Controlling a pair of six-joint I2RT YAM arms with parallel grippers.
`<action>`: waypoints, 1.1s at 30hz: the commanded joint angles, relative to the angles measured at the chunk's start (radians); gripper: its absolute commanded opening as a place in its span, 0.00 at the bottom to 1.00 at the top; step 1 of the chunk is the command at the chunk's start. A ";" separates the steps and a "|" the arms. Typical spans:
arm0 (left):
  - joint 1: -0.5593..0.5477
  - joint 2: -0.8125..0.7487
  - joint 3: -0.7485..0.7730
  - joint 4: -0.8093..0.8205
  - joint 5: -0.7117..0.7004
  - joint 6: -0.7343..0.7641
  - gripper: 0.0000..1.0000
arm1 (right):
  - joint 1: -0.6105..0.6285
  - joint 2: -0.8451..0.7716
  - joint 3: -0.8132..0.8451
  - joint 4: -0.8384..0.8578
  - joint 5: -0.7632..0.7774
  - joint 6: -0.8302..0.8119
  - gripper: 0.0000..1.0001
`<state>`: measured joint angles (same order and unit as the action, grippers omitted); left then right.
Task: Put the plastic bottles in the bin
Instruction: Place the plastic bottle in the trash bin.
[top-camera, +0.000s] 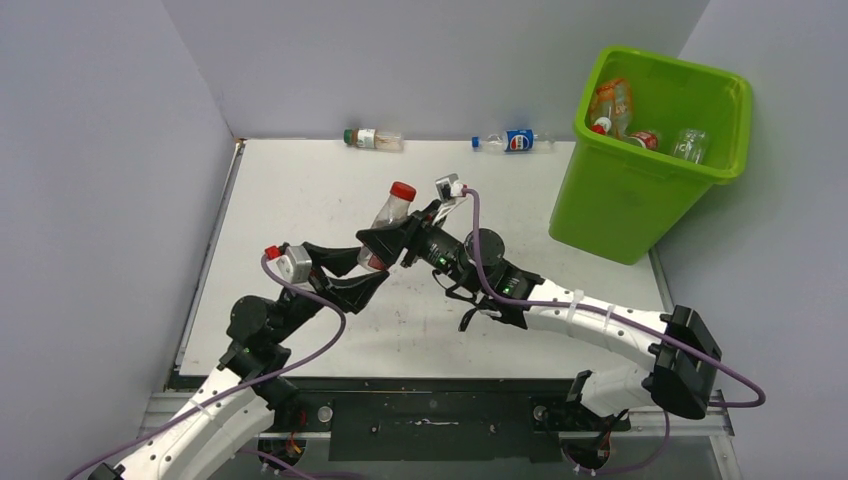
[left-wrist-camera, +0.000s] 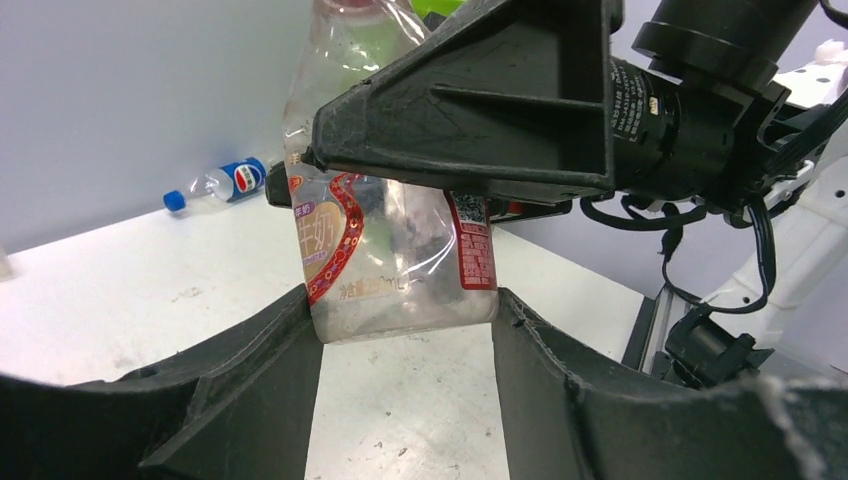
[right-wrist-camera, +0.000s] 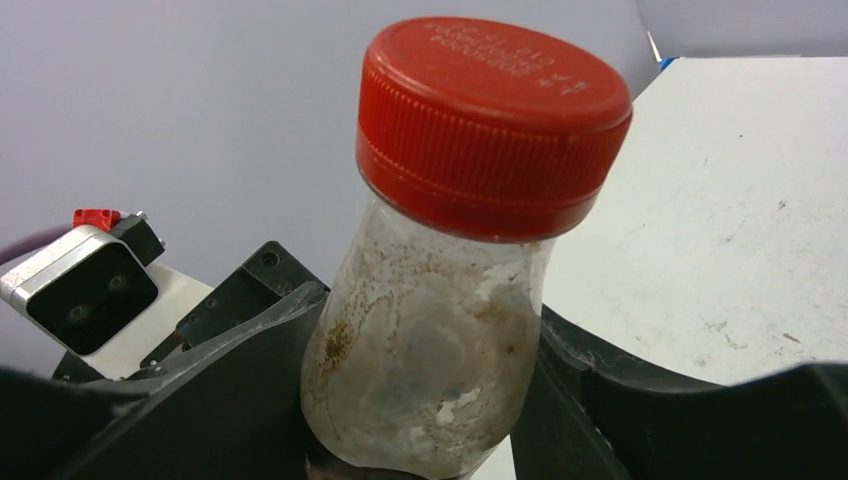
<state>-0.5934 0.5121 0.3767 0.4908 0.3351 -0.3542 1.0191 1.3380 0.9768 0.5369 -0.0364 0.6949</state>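
The red-capped bottle (top-camera: 388, 222) was held off the tabletop (top-camera: 300, 180) near its middle, tilted with the cap toward the far right. The right gripper (right-wrist-camera: 430, 320) was clamped on its upper body just under the cap, one finger pressed against each side. The left gripper (left-wrist-camera: 400, 305) met the bottle from the near left. Its fingers (left-wrist-camera: 250, 390) were spread to flank the base and touched its lower corners, but whether they were squeezing could not be told. One finger of the right gripper crossed in front of the label in the left wrist view.

The bin (top-camera: 640, 200) stood at the far right corner beside the right wall (top-camera: 780, 250), with its base at the tabletop's right edge, well apart from the held bottle. An orange bottle (top-camera: 611, 100), a red-labelled bottle (top-camera: 645, 140) and a clear bottle (top-camera: 690, 145) lay inside it. Open tabletop stretched between the grippers and the bin.

Along the far edge, by the back wall (top-camera: 420, 60), a green-capped bottle (top-camera: 373, 139) lay on its side to the left. A blue-labelled bottle (top-camera: 515, 141) lay on its side just left of the bin
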 joint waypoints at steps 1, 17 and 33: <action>-0.016 -0.008 0.043 0.027 0.045 0.006 0.00 | -0.038 0.020 0.048 -0.032 -0.095 -0.025 0.32; -0.013 0.090 0.102 0.010 0.271 -0.114 0.96 | -0.047 -0.212 0.150 -0.588 -0.388 -0.565 0.05; -0.011 0.239 0.035 0.505 0.488 -0.475 0.96 | -0.066 -0.225 -0.061 -0.028 -0.689 -0.289 0.05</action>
<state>-0.6071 0.7521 0.4122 0.7979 0.7799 -0.7200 0.9520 1.1011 0.9409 0.2947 -0.6430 0.3389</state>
